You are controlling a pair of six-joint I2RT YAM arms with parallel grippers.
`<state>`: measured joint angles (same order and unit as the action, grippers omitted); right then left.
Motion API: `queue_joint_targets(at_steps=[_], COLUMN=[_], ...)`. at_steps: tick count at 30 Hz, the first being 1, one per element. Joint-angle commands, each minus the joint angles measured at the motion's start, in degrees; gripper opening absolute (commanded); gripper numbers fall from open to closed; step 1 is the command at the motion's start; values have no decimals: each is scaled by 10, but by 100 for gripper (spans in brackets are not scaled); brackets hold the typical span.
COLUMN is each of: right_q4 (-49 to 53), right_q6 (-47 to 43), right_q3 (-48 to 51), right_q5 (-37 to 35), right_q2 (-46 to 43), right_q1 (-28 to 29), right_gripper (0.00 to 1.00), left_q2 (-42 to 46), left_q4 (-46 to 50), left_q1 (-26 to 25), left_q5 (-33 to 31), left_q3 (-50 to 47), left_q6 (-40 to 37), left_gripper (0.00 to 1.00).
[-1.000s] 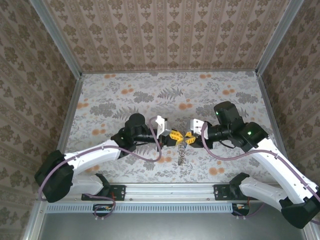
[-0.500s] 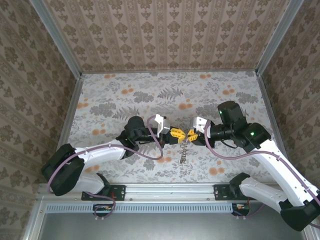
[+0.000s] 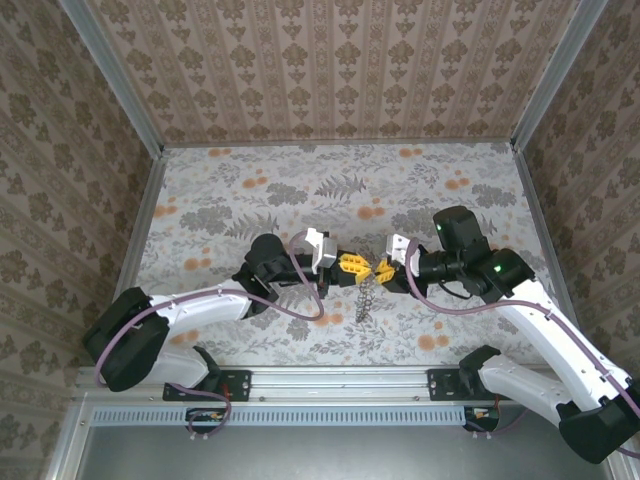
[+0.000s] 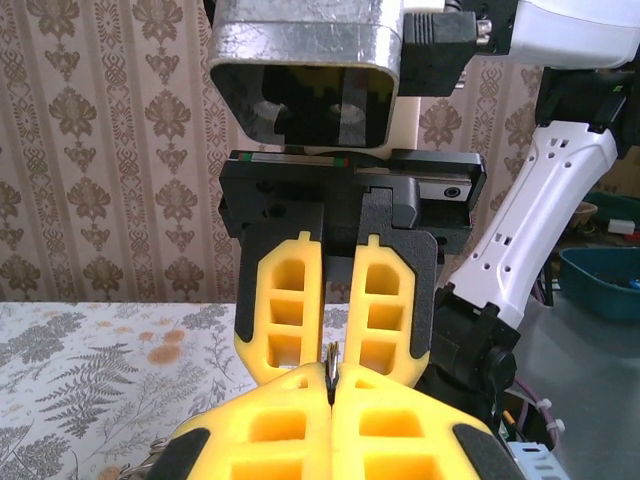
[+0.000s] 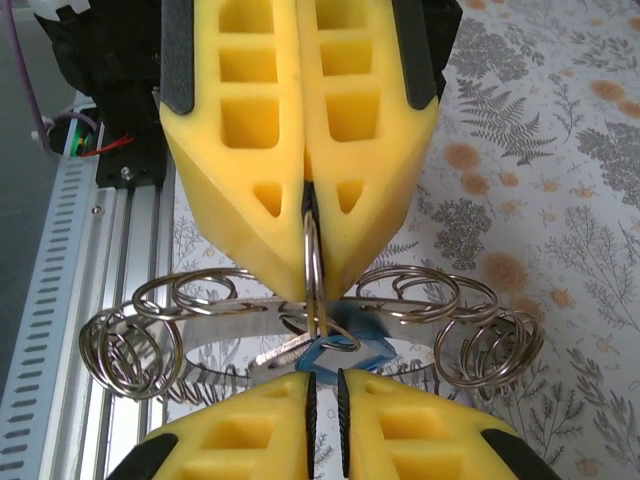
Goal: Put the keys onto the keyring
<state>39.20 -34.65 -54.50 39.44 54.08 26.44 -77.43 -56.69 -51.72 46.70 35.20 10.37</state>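
Above the table's middle my two grippers meet tip to tip. My left gripper (image 3: pixel 352 266) (image 4: pixel 331 388) is shut on the thin edge of a metal keyring (image 4: pixel 331 360) (image 5: pixel 312 245). My right gripper (image 3: pixel 382 270) (image 5: pixel 325 390) faces it, jaws open to a narrow, empty slit just short of a blue-headed key (image 5: pixel 348 352) that hangs on that ring. The keys (image 3: pixel 366 300), a chain of dull metal pieces and split rings (image 5: pixel 140 335), dangle below the fingertips and loop out to both sides in the right wrist view.
A floral cloth (image 3: pixel 300 190) covers the table, with patterned walls on three sides. The aluminium rail (image 3: pixel 330 380) that carries both arm bases runs along the near edge. Purple cables (image 3: pixel 300 300) trail from each wrist.
The left gripper has drifted slightly away from the rail, the chain of keys going with it. The right jaws have narrowed. The left arm's elbow has swung inward.
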Motion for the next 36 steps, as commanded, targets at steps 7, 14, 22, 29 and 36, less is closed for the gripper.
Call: queue_joint_targets(at_steps=[7, 14, 22, 29, 36], right_q4=[-34, -58, -237, -320, -334], right_q6=[21, 44, 153, 211, 219], right_q3=[19, 55, 160, 193, 199], right_q5=[56, 101, -14, -19, 13], right_q2=[-26, -44, -106, -99, -91], right_q1=[-26, -32, -29, -10, -2], right_gripper=[27, 32, 41, 44, 45], left_q2=[1, 3, 1, -7, -14], left_q4=[-54, -54, -54, -56, -60], left_q1=[-4, -4, -4, -4, -4], left_q5=[6, -1, -4, -6, -6], left_q3=[1, 3, 6, 9, 11], left_q6=[16, 17, 18, 19, 22], left_gripper=[0, 0, 0, 0, 0])
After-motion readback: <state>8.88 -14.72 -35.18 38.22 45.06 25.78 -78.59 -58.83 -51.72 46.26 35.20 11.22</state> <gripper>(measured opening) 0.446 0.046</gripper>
